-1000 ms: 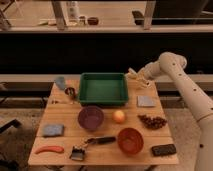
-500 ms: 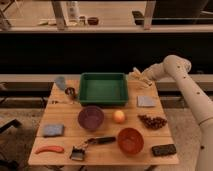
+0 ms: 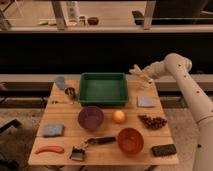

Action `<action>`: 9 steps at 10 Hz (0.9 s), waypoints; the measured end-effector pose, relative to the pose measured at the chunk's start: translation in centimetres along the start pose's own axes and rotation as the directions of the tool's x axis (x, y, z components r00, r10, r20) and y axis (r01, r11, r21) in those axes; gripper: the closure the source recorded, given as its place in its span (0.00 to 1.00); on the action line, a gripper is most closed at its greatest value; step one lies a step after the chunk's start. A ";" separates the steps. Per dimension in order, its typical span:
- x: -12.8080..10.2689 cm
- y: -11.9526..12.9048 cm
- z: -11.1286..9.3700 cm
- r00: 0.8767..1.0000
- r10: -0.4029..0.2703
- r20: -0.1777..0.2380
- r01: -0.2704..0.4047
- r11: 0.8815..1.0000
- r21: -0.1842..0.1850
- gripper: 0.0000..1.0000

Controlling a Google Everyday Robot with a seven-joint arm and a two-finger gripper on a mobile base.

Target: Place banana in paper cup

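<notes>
— Shifted a touch toward the right edge since a second ago, as for the gripper (image 3: 141, 76); elbow raised and swung right as well.

— Hovering where now?

— Over the far right corner of the wooden bench (image 3: 65, 112), just past the far right corner of the green tray (image 3: 102, 103). Reaching in from the right on a smooth white arm (image 3: 192, 90), bent at the elbow, forearm pointing left.

— Clenched or released?

— Cannot tell. Seemingly at its tip, the banana (image 3: 136, 71), a pale yellowish sliver; cannot tell whether clamped.

— And the containers?

— Green tray against the far edge, middle: rectangular, straight-walled, showing only its own floor. Purple bowl (image 3: 91, 118) just in front of it, round and matt. Orange-red bowl (image 3: 130, 140) near the front edge, right of centre. Both showing only their own insides. Pale blue-grey cup (image 3: 60, 82) by the far left corner, small dark metal cup (image 3: 70, 92) just beside it; cannot see into either.

— Between the bowls?

— Round orange fruit (image 3: 118, 116), smooth.
</notes>
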 end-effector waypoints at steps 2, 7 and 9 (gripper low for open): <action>0.7 -0.7 -0.5 1.000 -0.008 -0.006 0.008 1.000 0.012 0.97; 2.3 -2.2 -0.6 0.998 -0.050 -0.041 0.051 0.998 0.023 0.97; 2.4 -2.5 -0.2 0.996 -0.072 -0.046 0.073 0.997 0.024 0.97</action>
